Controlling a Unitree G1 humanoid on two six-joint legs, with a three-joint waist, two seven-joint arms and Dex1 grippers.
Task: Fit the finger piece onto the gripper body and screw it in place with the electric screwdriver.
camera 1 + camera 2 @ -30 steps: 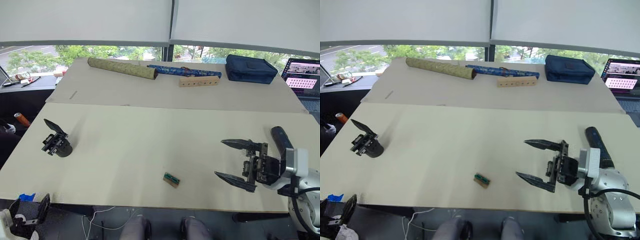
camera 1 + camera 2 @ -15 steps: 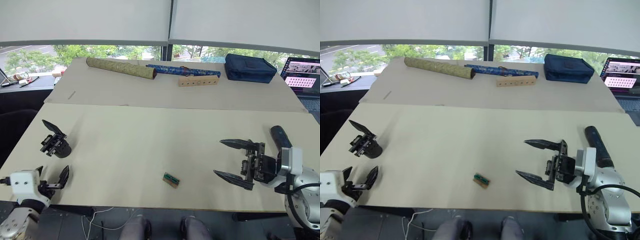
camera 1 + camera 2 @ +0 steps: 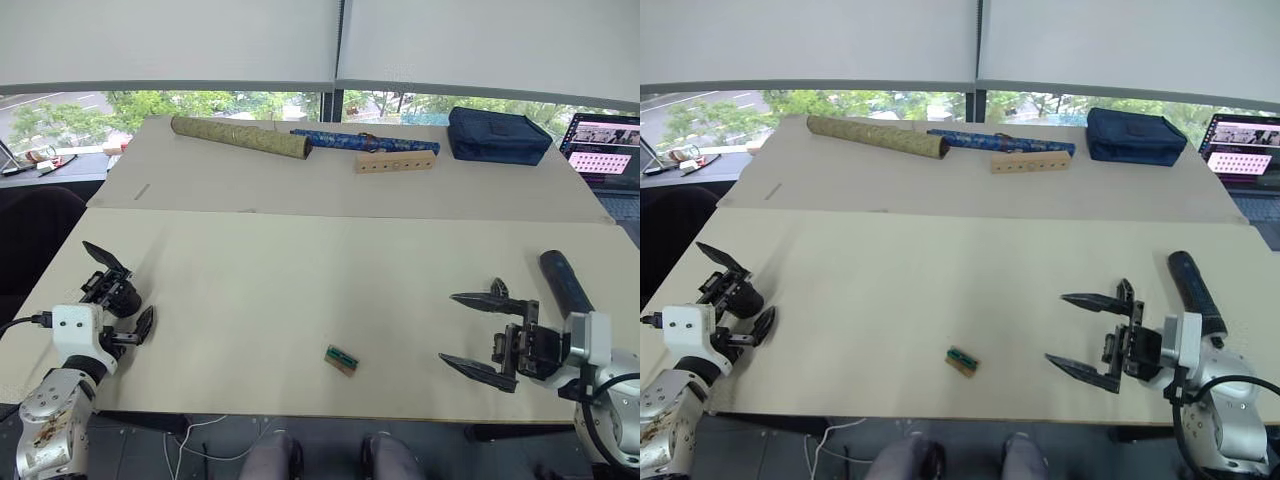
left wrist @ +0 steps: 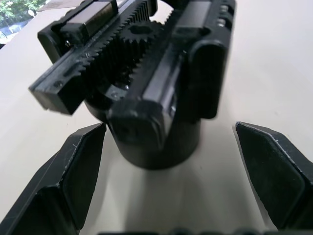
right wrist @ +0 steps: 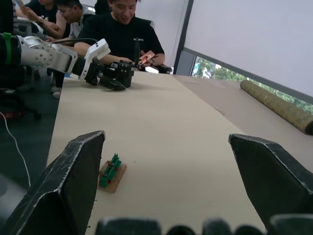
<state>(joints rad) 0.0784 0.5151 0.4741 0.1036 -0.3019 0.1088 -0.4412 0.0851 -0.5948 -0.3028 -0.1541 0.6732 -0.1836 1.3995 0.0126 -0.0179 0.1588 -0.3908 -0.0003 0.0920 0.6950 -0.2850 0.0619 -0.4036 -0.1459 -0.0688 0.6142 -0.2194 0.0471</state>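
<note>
Risk: left gripper [image 4: 166,196], spread around body [image 4: 146,98], may topple it if closed off-centre. Right gripper [image 3: 478,335] spread, empty.

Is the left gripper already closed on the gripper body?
No. In the left wrist view the left gripper is open, and its fingers stand on either side of the gripper body.
</note>
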